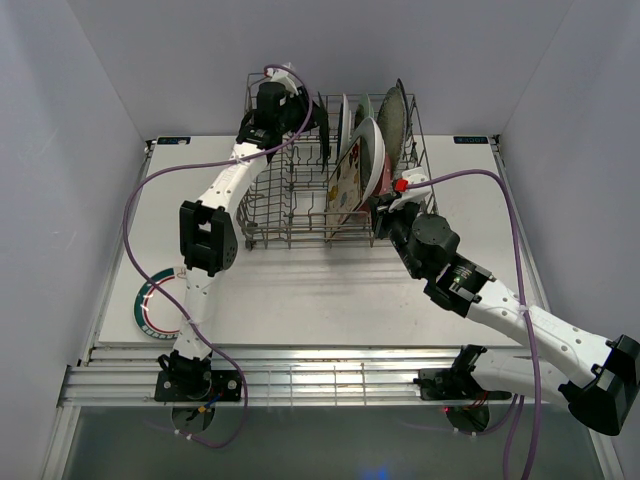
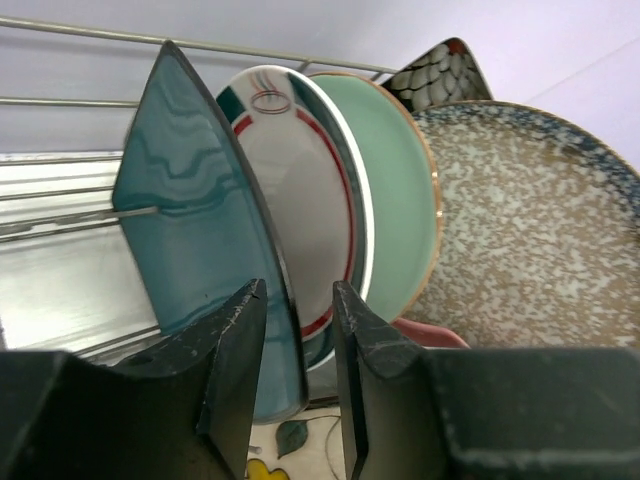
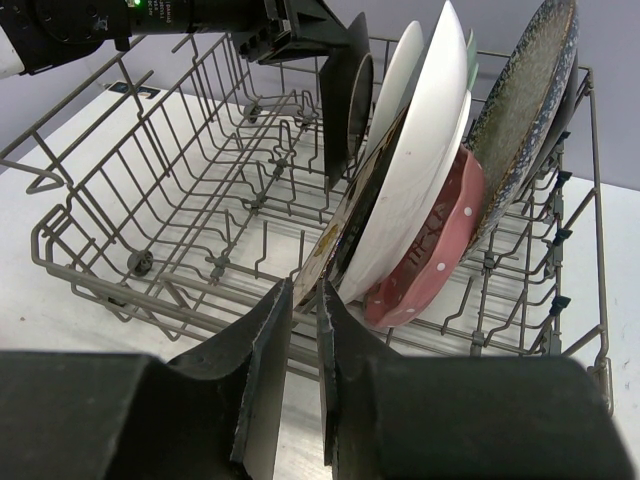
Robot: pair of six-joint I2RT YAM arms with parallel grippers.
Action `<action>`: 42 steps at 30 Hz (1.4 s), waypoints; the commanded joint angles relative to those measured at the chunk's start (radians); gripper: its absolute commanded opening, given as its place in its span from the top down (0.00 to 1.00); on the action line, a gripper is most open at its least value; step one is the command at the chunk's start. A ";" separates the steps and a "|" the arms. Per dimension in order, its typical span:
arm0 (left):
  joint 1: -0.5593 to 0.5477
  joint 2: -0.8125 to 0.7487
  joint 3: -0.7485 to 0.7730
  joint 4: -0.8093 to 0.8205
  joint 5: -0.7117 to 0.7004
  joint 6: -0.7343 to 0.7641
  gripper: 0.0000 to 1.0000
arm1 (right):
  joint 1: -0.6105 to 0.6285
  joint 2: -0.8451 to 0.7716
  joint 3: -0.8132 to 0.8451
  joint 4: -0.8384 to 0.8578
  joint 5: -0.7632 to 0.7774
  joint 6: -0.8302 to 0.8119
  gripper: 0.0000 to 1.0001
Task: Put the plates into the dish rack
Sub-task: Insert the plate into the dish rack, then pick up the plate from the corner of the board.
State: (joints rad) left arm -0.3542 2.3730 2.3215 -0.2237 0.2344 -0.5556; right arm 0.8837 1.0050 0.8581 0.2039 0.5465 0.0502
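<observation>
Several plates stand on edge in the right half of the dish rack [image 1: 290, 205], packed close between its tines. Nearest the rack's empty left half is a teal square plate [image 2: 200, 220], upright. Behind it, toward the rack's right wall, come a white round plate with a red and green rim [image 2: 300, 200], a mint green plate [image 2: 400, 210], a big speckled plate [image 2: 540, 240] and the corner of a dark scale-patterned plate [image 2: 440, 80]. At the rack's front, a floral square plate [image 1: 348, 175] leans against a large white plate [image 3: 425, 160], with a pink dotted dish [image 3: 435, 250] tucked low behind that.

One more rimmed white plate [image 1: 150, 305] lies flat on the table [image 1: 330, 300], well off to the left of the rack and near its front.

From over the rack's far left corner, the left gripper [image 2: 297, 287] straddles the teal plate's edge. Its fingers are parted, with a visible gap between the plate and one finger, so it is not clamped.

Just outside the rack's front wire, at its right end, the right gripper [image 3: 304, 285] has its fingers drawn narrow. The floral plate's lower corner is well off to the left of their tips. They do not pinch it.
</observation>
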 commanded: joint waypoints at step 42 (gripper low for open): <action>0.035 -0.608 -0.401 0.152 0.092 0.327 0.02 | -0.006 0.000 0.002 0.023 0.000 0.014 0.77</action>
State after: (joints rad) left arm -0.3290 1.8904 1.9911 -0.1036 0.3553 -0.3111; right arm 0.8829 1.0084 0.8581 0.2035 0.5461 0.0532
